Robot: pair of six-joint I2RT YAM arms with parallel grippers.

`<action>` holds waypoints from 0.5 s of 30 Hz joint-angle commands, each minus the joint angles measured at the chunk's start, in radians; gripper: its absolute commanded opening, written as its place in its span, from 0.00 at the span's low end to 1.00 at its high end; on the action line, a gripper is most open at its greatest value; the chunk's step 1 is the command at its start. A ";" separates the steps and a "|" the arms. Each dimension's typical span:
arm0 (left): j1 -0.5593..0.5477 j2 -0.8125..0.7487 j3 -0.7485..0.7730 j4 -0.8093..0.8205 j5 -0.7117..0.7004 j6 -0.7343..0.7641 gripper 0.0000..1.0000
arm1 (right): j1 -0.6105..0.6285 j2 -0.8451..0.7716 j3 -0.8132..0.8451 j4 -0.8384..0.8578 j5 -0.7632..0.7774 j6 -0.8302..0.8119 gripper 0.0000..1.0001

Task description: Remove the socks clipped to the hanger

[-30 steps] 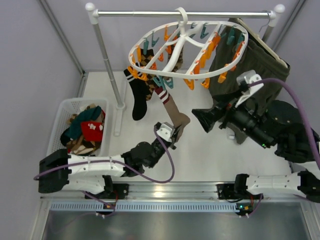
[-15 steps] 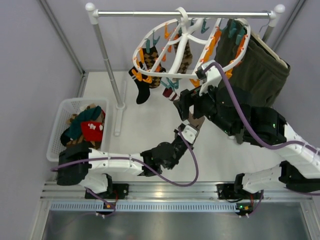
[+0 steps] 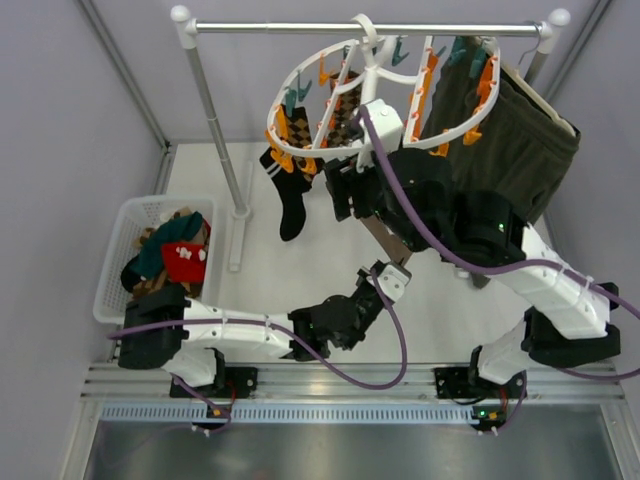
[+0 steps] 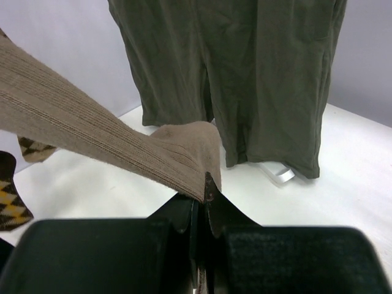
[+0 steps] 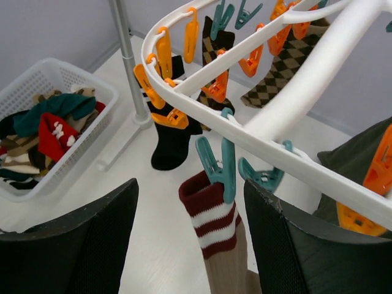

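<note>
The round white hanger (image 3: 300, 90) hangs from the rail, with orange and teal clips. A brown sock with a red-and-white cuff (image 5: 215, 215) hangs from a teal clip (image 5: 224, 166). My right gripper (image 5: 190, 190) is open, with its fingers on either side of that cuff and clip; in the top view it (image 3: 340, 190) is just under the hanger. My left gripper (image 4: 205, 190) is shut on the brown sock's toe (image 4: 177, 147) and holds it stretched taut low over the table (image 3: 393, 278). A black striped sock (image 3: 290, 200) and argyle socks (image 5: 282, 67) stay clipped.
A white basket (image 3: 160, 202) holding several socks sits at the left, also in the right wrist view (image 5: 79, 72). Dark olive shorts (image 3: 520, 140) hang at the right of the rail (image 3: 280, 28). The rail's post (image 3: 215, 120) stands left of the hanger.
My right arm swung left to the hanger, bringing its open fingers around the clipped cuff. My left gripper carried the sock's toe rightward and nearer, and the hanger tilted.
</note>
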 commanded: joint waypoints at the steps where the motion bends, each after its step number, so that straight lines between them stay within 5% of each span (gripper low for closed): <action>1: -0.009 0.002 0.033 0.029 -0.024 0.027 0.00 | -0.006 0.052 0.075 -0.053 0.075 -0.038 0.66; 15: -0.010 -0.002 0.022 0.029 -0.009 0.018 0.00 | -0.010 0.137 0.081 -0.030 0.285 -0.084 0.61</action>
